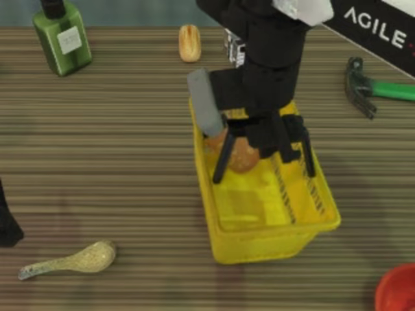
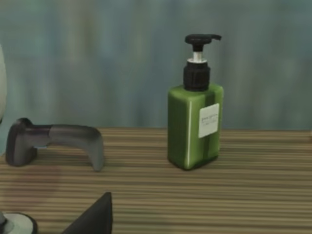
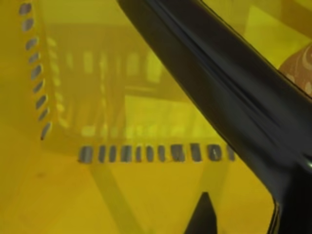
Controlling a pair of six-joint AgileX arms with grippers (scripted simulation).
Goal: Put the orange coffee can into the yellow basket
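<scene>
Right hand (image 1: pixel 256 146) down over the far end of the yellow basket (image 1: pixel 272 249), black arm blocking most of the view from above. Clamped or apart? Cannot tell from any view. Orange coffee can (image 1: pixel 238 155) right beneath that hand, inside the basket near its far left corner, only a rounded orange-brown patch peeking out from under the arm. On the right wrist camera, just a sliver of the can (image 3: pixel 300 68) with its pale swirls, behind a broad dark bar slanting across the shot, and slotted yellow basket wall (image 3: pixel 73 195) filling the rest.

Moving outward from the basket: grey handheld scanner (image 1: pixel 204 103) far off to the left, left of the green bottle. Tan bread roll (image 1: pixel 189 43) beyond the far end. Green pump bottle (image 1: pixel 62 37) well off to the far left, standing upright on the striped table (image 1: pixel 117 162). Green-handled hammer (image 1: pixel 376 87) off to the far right. Speckled spoon (image 1: pixel 71 260) well to the near left. Red bowl (image 1: pixel 397 290) near the right corner. Left arm (image 1: pixel 8 223) parked far to the left of the basket, at the table's edge, its camera showing the bottle (image 2: pixel 195 124) and the scanner (image 2: pixel 53 141).
</scene>
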